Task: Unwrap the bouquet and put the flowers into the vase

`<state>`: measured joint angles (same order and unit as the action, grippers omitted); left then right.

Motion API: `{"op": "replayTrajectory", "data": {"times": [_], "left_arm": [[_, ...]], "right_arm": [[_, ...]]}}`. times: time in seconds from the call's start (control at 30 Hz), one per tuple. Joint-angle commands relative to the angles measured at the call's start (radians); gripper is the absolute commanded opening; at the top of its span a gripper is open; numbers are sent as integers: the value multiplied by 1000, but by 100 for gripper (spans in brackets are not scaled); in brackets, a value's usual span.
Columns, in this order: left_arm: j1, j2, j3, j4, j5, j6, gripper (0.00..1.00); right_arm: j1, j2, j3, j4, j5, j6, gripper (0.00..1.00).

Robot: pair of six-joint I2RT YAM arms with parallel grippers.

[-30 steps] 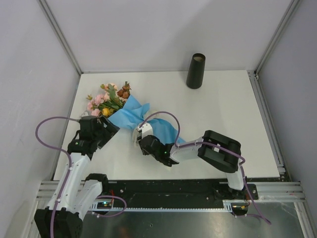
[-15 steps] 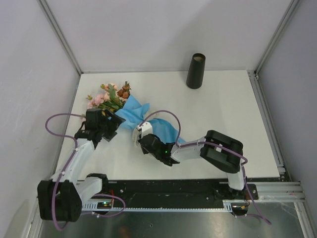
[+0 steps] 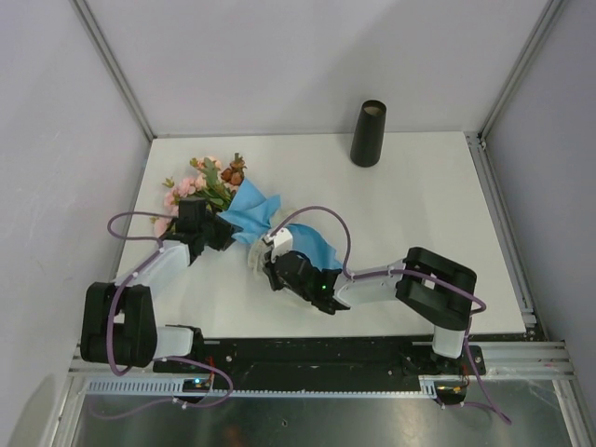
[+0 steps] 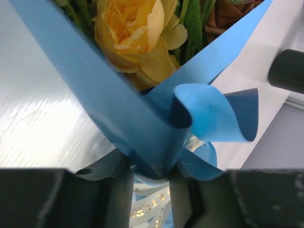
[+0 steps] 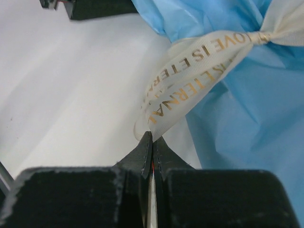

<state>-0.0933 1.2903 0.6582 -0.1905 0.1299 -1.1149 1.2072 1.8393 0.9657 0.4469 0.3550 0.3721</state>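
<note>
At left of table (image 3: 419, 233), blue-paper bouquet (image 3: 251, 209), roses (image 3: 196, 182) fanned out; left hand (image 4: 151, 190) closes on paper's edge, right hand (image 5: 152, 142) pinches cream ribbon (image 5: 190, 80)

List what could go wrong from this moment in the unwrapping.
The right claw pinches only the very tip of the cream ribbon; a pull may slip it free. The left claw straddles the edge of the blue paper, firmness unclear; if loose, pulling could drag the whole bouquet rather than undo the knot.

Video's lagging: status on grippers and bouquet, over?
Right gripper shut on ribbon end. Left gripper straddles blue paper's edge, grip unclear. Bouquet tied, lying flat. Nothing blocks vase.
</note>
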Motion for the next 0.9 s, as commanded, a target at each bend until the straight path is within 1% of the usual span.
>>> {"op": "replayTrajectory", "data": {"times": [0.0, 0.03, 0.1, 0.17, 0.3, 0.47, 0.57, 0.7, 0.87], "left_arm": [[-7, 17, 45, 107, 37, -19, 24], [-7, 19, 45, 113, 40, -22, 17], [-7, 19, 46, 117, 43, -24, 7], [-7, 20, 47, 118, 39, -20, 2], [-7, 16, 43, 108, 24, -1, 0], [-7, 23, 32, 93, 9, 25, 0], [-6, 25, 25, 86, 1, 44, 0], [-5, 21, 12, 77, -19, 48, 0], [-4, 8, 21, 48, -37, 64, 0]], "right_arm": [[5, -75, -36, 45, 14, 7, 0], [5, -83, -42, 42, 22, 8, 0], [1, -103, -54, 34, 42, 7, 0], [-5, -127, -67, 26, 56, 9, 0], [-37, -206, -103, 5, 56, 24, 0], [-91, -320, -150, -32, 21, 37, 0], [-125, -382, -178, -69, 51, 58, 0], [-213, -471, -208, -156, 93, 104, 0], [-372, -593, -239, -264, 127, 141, 0]]}}
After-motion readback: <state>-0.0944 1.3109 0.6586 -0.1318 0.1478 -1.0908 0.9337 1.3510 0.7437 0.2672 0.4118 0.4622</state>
